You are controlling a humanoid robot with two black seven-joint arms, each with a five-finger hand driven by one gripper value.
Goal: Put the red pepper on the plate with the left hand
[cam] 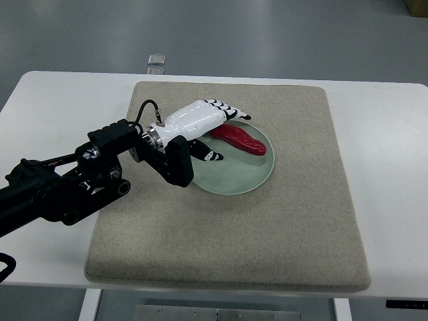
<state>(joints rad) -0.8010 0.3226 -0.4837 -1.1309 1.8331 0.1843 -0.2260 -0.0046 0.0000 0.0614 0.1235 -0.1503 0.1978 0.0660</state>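
**Left hand over the plate, red pepper lying on the glass**

Top view: 1 arm is in the picture, black and jointed, coming in from the left edge and reaching up and to the right across a beige felt mat [267,234]. The mat covers most of a white table [394,134]. The arm ends in the left hand [204,127], which has a white shell and black-tipped fingers [231,108].

A round, pale green glass plate [247,174] sits on the mat, midway between the mat's sides and towards its far edge. The hand hangs over the plate's upper-left part, its fingers stretched out to the right and its thumb pointing down over the glass. The red pepper [242,139] lies on the plate, slanting from the hand down to the right, its rounded end near the plate's right rim. The pepper's upper-left end sits right under the outstretched fingers and touches or nearly touches them; the fingers are extended rather than wrapped around it, so the hand reads as loose and not gripping.

A small clear object [156,60] sits just past the table's far edge. A brown corner [418,7] shows at the top right.
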